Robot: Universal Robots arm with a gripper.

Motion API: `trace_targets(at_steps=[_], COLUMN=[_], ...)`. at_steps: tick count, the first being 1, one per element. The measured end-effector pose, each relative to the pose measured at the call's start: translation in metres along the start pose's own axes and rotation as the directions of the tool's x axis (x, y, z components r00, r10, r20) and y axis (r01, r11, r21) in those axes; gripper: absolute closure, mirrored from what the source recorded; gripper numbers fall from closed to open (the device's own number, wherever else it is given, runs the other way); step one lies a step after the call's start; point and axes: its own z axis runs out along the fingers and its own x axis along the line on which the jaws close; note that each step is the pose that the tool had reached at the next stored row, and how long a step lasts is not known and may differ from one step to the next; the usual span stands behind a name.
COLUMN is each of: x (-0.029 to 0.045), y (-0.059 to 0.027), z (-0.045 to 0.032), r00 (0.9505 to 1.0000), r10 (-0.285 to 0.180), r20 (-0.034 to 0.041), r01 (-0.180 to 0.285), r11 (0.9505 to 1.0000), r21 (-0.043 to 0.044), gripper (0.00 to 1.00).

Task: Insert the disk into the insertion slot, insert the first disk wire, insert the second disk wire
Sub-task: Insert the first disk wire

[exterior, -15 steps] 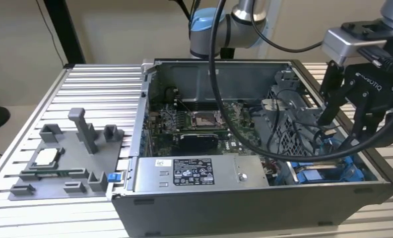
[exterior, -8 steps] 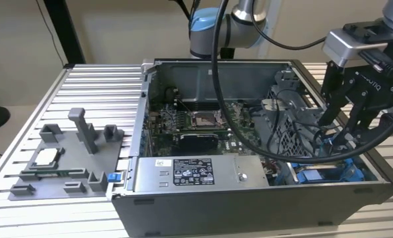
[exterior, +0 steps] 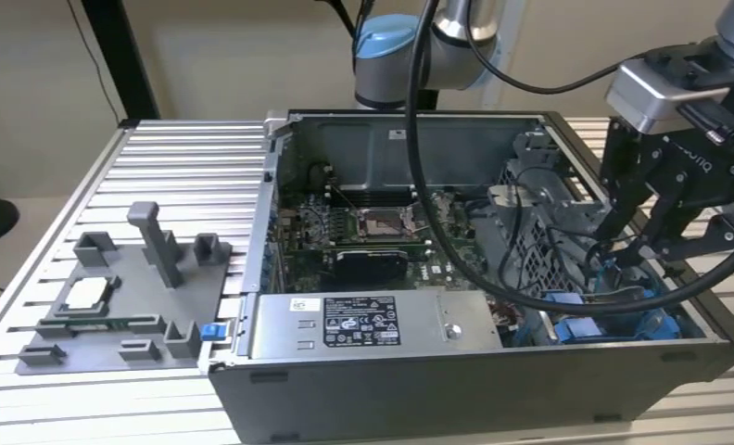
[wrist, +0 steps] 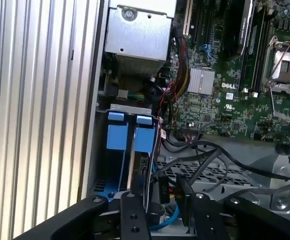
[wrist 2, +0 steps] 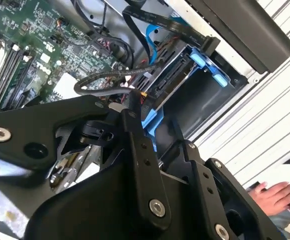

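Down in the corner of the open grey metal computer case (exterior: 466, 394) at the exterior view's right, on the ribbed aluminium desk (exterior: 182, 176), with the black two-fingered hand (exterior: 637, 246) lowered among the cables beside the green motherboard (exterior: 380, 243). Spread at the fingertips (wrist: 134, 206), not pressed together; in the first wrist view, a small black plug (wrist: 163, 186) with red leads in the gap, with nothing visibly pinched. Looks done with the first step: finds the silver-grey hard disk (wrist 2: 176, 75) in its bright blue plastic carrier already seated in the grey metal insertion slot (exterior: 584, 326) with blue rails, just beyond the fingertips in the second wrist view. Appears to have one wire in as well, going by the flat black ribbon cable (wrist 2: 160, 22) ending in a connector against the disk's end, though cannot confirm a full seat. Leaves, by this reading, the other wire, seemingly the round black cable (wrist 2: 100, 82) looping toward the fingertips; cannot tell whether pushed home yet.
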Motion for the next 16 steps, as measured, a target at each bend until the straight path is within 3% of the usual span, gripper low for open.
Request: trace_targets(at_steps=[2, 4, 7, 14, 16], x=[0.0001, 0.0002, 0.0009, 0.0075, 0.0078], y=[-0.0002, -0.0003, -0.0007, 0.0, 0.0], z=[0.0011, 0.0016, 0.0016, 0.0009, 0.0013], r00=[0.9999, 0.9996, 0.9992, 0.9987, 0.9983], r10=[-0.008, -0.011, -0.013, -0.02, -0.022], r20=[0.009, 0.026, 0.0385, 0.0459, 0.0533], r01=[0.008, 0.011, 0.013, 0.02, 0.022], r11=[1.0, 0.9999, 0.9999, 0.9998, 0.9997], r21=[0.0003, 0.0022, 0.0036, 0.005, 0.0083], gripper=[0.0, 0.0, 0.0, 0.0, 0.0])
